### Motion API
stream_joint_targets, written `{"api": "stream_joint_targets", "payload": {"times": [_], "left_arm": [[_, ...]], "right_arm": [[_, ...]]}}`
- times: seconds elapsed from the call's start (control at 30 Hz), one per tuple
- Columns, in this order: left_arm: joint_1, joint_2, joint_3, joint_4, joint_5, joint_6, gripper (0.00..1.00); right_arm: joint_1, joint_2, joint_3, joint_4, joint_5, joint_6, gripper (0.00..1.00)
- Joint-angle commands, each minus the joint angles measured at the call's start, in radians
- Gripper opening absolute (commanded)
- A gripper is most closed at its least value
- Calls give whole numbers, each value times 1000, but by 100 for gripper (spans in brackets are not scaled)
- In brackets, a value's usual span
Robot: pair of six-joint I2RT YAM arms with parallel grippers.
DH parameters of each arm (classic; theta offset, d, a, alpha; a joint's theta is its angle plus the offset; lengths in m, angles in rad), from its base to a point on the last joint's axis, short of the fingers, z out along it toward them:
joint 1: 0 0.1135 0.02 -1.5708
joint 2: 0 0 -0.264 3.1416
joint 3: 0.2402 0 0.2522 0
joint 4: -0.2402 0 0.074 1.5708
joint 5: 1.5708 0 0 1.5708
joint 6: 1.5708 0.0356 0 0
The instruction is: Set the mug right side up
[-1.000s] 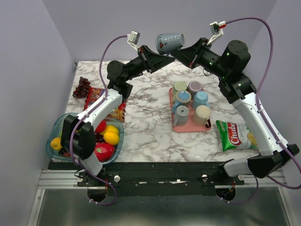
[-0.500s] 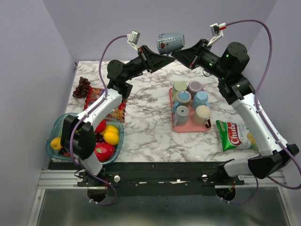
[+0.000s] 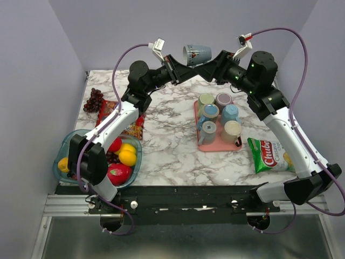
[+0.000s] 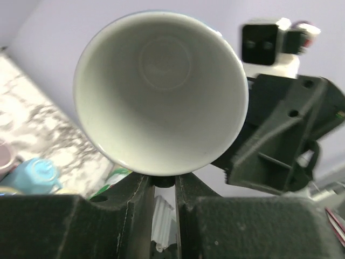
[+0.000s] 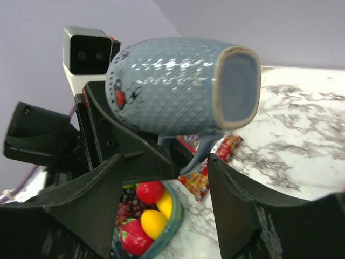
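The left gripper [image 4: 161, 186] is pinching with its fingers [image 4: 132, 213] drawn narrow, closed under the mug [image 3: 197, 54] at the handle side. The exact contact is sitting in shadow. It is carrying the mug in the air on its side, white mouth facing the left wrist camera and flat base [image 5: 237, 86] pointing at the right wrist camera, with the handle [image 5: 195, 155] hanging toward 6 o'clock. The right gripper [image 5: 164, 162] is standing wide open, one finger [image 5: 89, 208] on each side below the mug body, and whether either one is touching the mug I cannot tell. In the top view both arms are meeting above the table's 12 o'clock edge, the left gripper [image 3: 178, 69] coming in from 9 o'clock and the right gripper [image 3: 209, 63] from 3 o'clock.

The marble table [image 3: 167, 140] is bearing a pink tray [image 3: 211, 145] of six cups toward 3 o'clock, a chip bag [image 3: 269, 155] at 4 o'clock, a clear bowl [image 3: 63, 154] of fruit at 8 o'clock, and grapes [image 3: 94, 100] beside a red snack packet [image 3: 116, 121] at 10 o'clock. Plain lilac walls are closing in the table on three sides.
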Motion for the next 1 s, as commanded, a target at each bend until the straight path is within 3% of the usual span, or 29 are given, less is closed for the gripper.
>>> {"api": "stream_joint_targets", "payload": {"times": [0.0,0.2,0.33,0.4,0.43,0.77,0.97], "left_arm": [[17,-44,85,-391,-151,256,0],[26,1,232,-787,-342,513,0],[28,73,360,-1031,-499,652,0],[28,121,396,-1086,-556,705,0],[29,139,433,-1135,-600,723,0],[104,435,664,-1382,-723,764,0],[146,544,714,-1421,-726,775,0]], "right_arm": [[10,-7,30,-123,148,-24,73],[7,-4,13,-306,357,4,86],[4,-14,-18,-352,392,2,91],[4,-17,-29,-370,406,-2,93],[4,-20,-41,-376,412,-4,100],[4,12,-38,-497,446,-51,100],[4,22,-59,-533,435,-55,100]]}}
